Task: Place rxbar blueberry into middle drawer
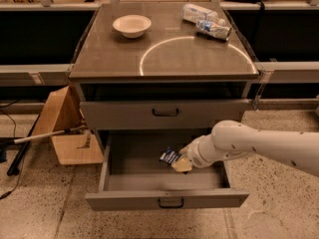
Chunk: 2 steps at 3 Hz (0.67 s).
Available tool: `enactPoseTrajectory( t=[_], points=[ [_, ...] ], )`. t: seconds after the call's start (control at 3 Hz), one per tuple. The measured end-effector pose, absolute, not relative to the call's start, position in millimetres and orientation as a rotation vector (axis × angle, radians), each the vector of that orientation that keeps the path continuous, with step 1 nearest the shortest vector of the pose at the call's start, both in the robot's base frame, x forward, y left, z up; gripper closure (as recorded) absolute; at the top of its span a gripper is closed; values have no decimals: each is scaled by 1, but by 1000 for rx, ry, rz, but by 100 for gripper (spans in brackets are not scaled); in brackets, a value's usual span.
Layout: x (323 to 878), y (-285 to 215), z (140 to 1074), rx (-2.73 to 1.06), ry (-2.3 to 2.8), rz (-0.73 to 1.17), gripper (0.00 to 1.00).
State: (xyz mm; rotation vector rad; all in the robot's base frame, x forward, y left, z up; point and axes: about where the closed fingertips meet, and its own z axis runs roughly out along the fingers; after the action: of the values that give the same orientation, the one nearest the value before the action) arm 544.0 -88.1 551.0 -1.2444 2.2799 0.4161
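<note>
While the gripper hangs inside the open drawer | fingers closed on the snack bar | bar juts up-left of fingertips, long axis slanted | tray just beneath

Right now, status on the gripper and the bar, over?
Gripper inside the open middle drawer, shut on rxbar blueberry. Bar not yet released. No obstruction seen.

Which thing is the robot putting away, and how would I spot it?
Look at the grey cabinet; its middle drawer is pulled open below a shut drawer. Inside, at the tip of the gripper, is the rxbar blueberry, the only small flat dark-blue packet there.
</note>
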Motion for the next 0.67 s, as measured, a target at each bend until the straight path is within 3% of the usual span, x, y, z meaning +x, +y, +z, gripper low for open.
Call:
enactPoseTrajectory(
  t=[0.67],
  points=[
    [571, -90, 511, -1197, 2341, 422, 100]
  ],
)
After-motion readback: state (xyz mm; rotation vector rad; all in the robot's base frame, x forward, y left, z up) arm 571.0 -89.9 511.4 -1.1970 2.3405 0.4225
